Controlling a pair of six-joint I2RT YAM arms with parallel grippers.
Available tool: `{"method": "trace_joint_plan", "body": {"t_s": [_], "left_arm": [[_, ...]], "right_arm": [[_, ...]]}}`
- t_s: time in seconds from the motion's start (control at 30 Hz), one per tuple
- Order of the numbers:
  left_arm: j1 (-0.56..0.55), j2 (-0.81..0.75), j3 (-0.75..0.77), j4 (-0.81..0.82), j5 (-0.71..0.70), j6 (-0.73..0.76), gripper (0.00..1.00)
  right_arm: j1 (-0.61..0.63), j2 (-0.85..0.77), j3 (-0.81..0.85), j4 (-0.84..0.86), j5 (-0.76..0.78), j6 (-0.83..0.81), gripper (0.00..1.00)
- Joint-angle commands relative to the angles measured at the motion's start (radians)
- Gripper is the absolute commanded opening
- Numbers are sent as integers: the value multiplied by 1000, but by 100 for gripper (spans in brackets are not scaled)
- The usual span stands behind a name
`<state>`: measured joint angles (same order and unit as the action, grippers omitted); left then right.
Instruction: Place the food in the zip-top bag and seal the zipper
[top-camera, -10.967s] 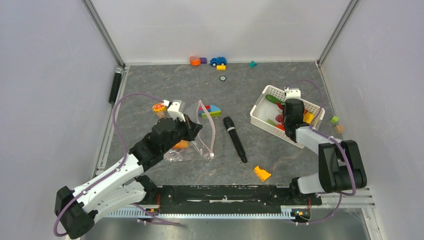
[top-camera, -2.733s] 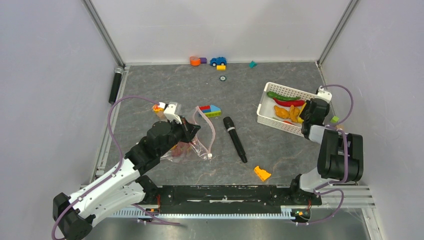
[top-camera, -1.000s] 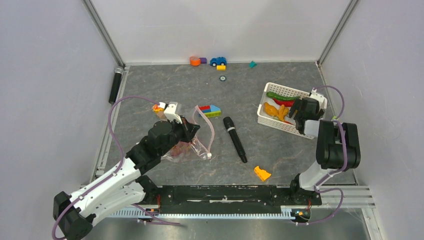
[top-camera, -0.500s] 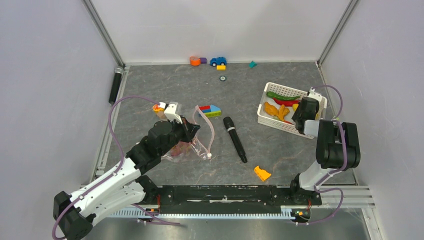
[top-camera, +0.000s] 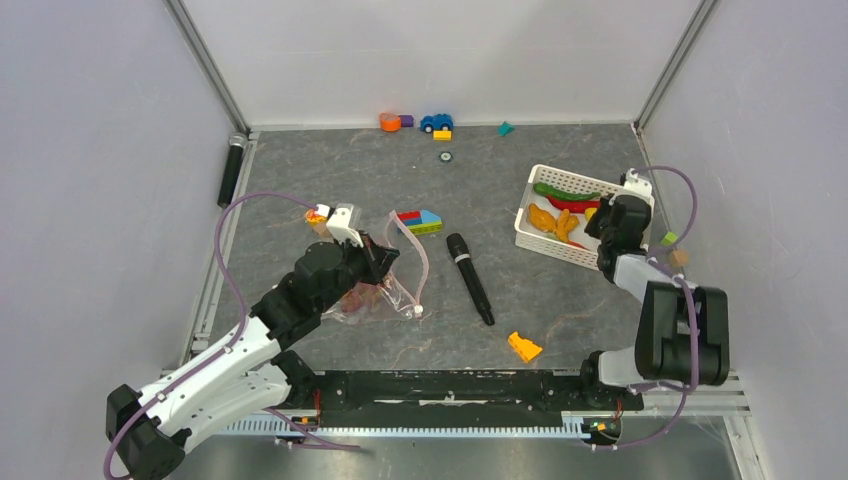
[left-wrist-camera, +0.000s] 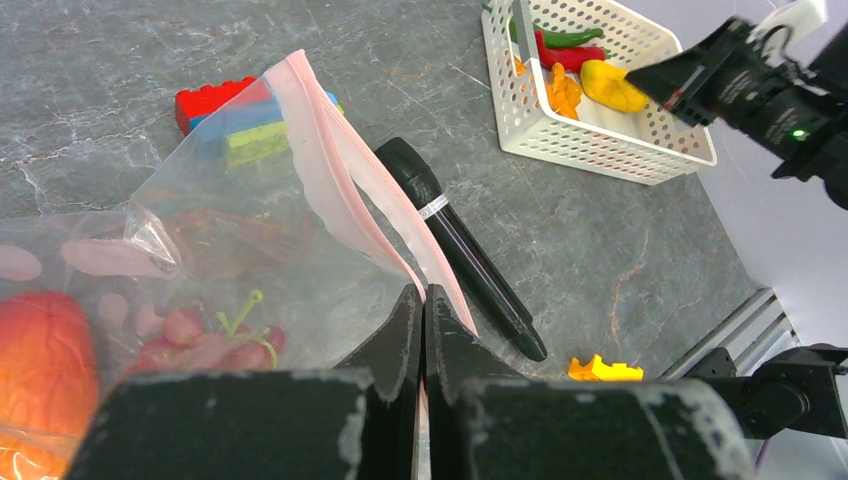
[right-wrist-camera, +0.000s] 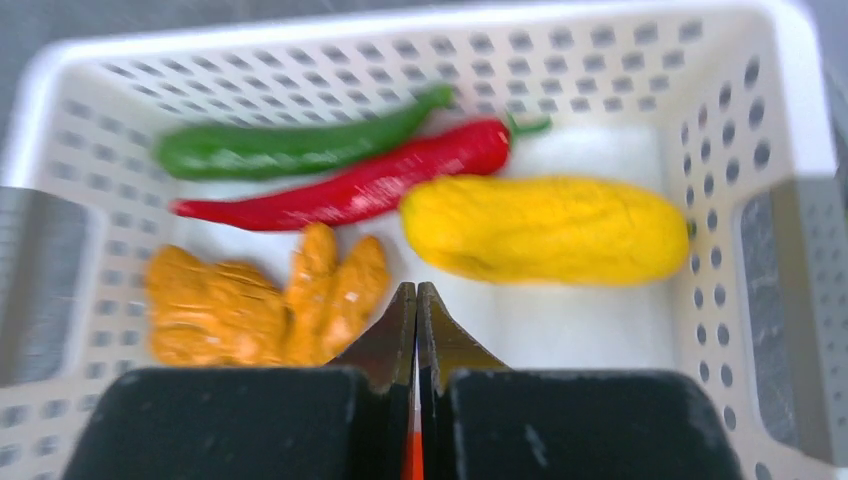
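The clear zip-top bag lies left of centre, its mouth facing right. My left gripper is shut on the pink zipper edge, jaws pressed together on the strip. Inside the bag sit an orange-red fruit and a dark reddish piece with a green stem. My right gripper hovers over the white basket, jaws shut, nothing visibly between them. Below it lie a green pepper, red chili, yellow food and orange food.
A black microphone lies between bag and basket. An orange wedge block sits near the front. Colourful bricks rest behind the bag. Small toys line the back wall, and a black cylinder lies at the left edge.
My right gripper has gone from open to shut over the basket and shifted slightly right. The left arm and the bag have not moved.
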<state>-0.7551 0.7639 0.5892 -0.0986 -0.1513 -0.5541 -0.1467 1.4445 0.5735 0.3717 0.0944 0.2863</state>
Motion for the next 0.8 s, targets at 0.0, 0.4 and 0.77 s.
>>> {"method": "trace_joint_plan", "body": {"t_s": [0.0,0.4,0.77], "left_arm": [[-3,-1,2,31,-17,41,2],[-3,6,5,25,-24,43,2],[-3,-8,5,17,-27,49,2]], "right_arm": [[-1,-122,23,72,-173,-72,0],[-3,-172,133,-153,63,-62,98],[-34,8,133,100,-228,-376,98]]}}
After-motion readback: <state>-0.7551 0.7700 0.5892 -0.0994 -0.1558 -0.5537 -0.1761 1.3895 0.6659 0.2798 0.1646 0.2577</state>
